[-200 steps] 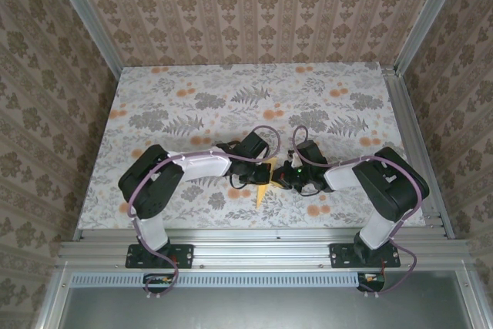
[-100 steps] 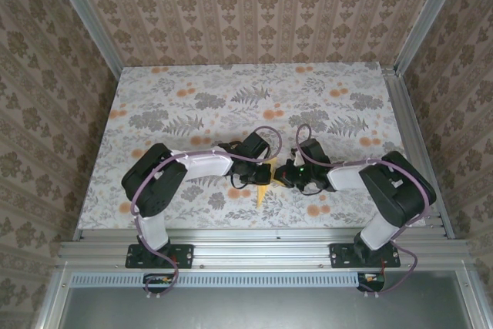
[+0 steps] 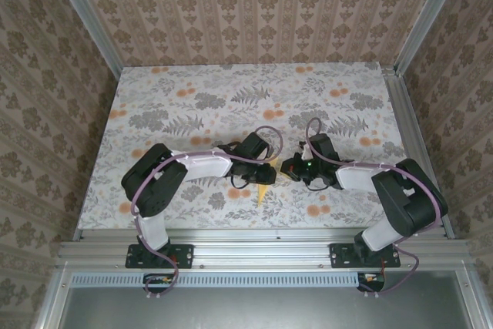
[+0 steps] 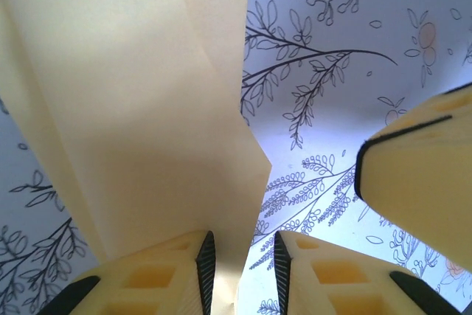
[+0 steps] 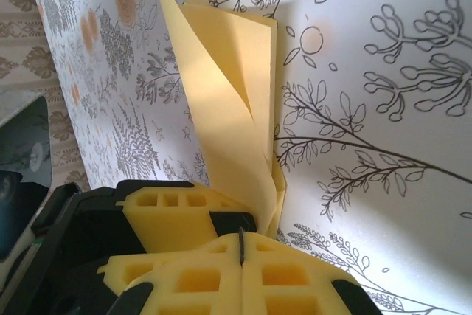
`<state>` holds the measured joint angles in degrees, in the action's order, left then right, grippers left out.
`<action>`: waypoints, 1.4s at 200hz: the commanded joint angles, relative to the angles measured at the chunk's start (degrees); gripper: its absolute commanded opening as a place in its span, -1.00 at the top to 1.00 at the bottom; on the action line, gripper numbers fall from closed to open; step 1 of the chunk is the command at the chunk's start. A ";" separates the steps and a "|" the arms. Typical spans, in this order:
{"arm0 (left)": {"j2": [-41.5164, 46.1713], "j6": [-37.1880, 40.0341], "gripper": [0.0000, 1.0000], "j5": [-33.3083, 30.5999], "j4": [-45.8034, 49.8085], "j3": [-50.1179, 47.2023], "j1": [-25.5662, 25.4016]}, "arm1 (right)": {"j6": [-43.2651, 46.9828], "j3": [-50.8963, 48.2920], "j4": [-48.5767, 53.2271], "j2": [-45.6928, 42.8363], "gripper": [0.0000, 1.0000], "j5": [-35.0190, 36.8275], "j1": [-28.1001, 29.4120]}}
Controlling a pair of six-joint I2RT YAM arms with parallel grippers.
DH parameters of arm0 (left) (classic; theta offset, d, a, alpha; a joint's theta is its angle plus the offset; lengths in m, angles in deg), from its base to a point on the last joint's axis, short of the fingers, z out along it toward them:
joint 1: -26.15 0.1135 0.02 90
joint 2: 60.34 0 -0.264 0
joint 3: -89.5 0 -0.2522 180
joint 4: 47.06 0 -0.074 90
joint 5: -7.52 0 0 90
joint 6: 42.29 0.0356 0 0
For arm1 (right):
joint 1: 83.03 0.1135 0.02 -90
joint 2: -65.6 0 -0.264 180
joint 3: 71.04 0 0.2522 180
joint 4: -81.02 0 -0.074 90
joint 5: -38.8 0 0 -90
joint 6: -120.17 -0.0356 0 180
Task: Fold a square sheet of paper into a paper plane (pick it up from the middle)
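Note:
The square sheet of paper is folded into a slim, pointed, pale-yellow paper plane (image 3: 263, 193), lying near the table's front middle with its tip toward the near edge. My left gripper (image 3: 266, 176) is over its far end. In the left wrist view the jaws of the left gripper (image 4: 240, 245) stand apart, and the folded paper (image 4: 147, 108) runs between them, resting against the left pad. My right gripper (image 3: 287, 169) is just right of the paper. In the right wrist view the right gripper (image 5: 241, 232) is shut with nothing in it, and the paper's layers (image 5: 228, 94) rise just past its tips.
A floral cloth (image 3: 231, 98) covers the table, and patterned walls enclose it on three sides. An aluminium rail (image 3: 254, 241) runs along the near edge. One yellow finger of the right gripper (image 4: 420, 182) shows close by in the left wrist view.
My left gripper's jaws have parted and let go of the paper. The right arm has swung to the right, taking its shut gripper slightly away. The paper has stayed in place.

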<state>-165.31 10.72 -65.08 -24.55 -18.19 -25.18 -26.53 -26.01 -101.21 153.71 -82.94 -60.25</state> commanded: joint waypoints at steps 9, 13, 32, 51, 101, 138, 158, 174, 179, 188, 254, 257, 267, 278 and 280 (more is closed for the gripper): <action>1.42 1.87 0.37 2.10 -2.34 -2.25 0.01 | 1.60 -0.83 1.61 -0.60 1.00 -1.16 -0.64; 1.43 1.94 0.37 2.17 -2.34 -2.32 0.00 | 1.60 -0.90 1.35 -0.45 1.00 -1.21 -0.68; 1.68 2.10 0.37 2.47 -2.59 -2.58 0.03 | 1.51 -0.77 -0.17 0.72 1.00 -2.48 -0.68; 2.05 2.28 0.47 3.00 -3.12 -2.91 0.11 | 1.34 -0.53 -1.18 1.56 1.00 -3.41 -0.69; 2.58 2.52 0.75 4.12 -4.89 -3.80 0.25 | 1.11 -0.07 -2.89 3.63 1.00 -5.09 -0.30; 2.58 2.66 0.88 4.40 -5.28 -4.00 0.37 | 1.08 0.02 -3.35 4.04 1.00 -5.52 0.63; 2.44 2.63 0.83 5.12 -5.94 -4.16 0.52 | 1.20 -0.09 -3.48 4.05 1.00 -5.65 0.98; 2.16 2.37 0.77 6.12 -6.81 -4.35 0.70 | 1.26 -0.21 -3.50 3.91 1.00 -5.54 1.00; 2.07 2.34 0.77 6.30 -6.97 -4.40 0.72 | 1.25 -0.24 -3.46 3.91 1.00 -5.57 1.01; 2.05 2.28 0.76 6.59 -7.45 -4.56 0.83 | 1.29 -0.15 -3.52 3.79 1.00 -5.60 0.95; 1.61 3.51 0.78 8.61 -8.50 -5.36 1.17 | 1.70 0.80 -3.06 4.65 1.00 -5.79 0.95; 1.61 3.37 0.78 8.61 -8.54 -5.37 1.21 | 1.82 0.81 -2.95 4.80 1.00 -5.71 0.94; 1.61 3.36 0.79 8.56 -8.64 -5.48 1.31 | 2.15 0.84 -2.74 5.36 1.00 -5.61 0.98; 1.77 3.18 0.80 8.53 -8.79 -5.72 1.41 | 2.63 0.96 -2.29 5.83 1.00 -5.28 1.03; 1.78 3.23 0.80 8.52 -8.81 -5.77 1.47 | 2.76 0.98 -2.18 5.92 1.00 -5.20 1.03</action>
<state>-164.85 12.90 -57.60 -32.61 -22.94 -24.31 -25.44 -26.12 -103.44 157.95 -87.45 -59.50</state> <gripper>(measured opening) 0.102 0.065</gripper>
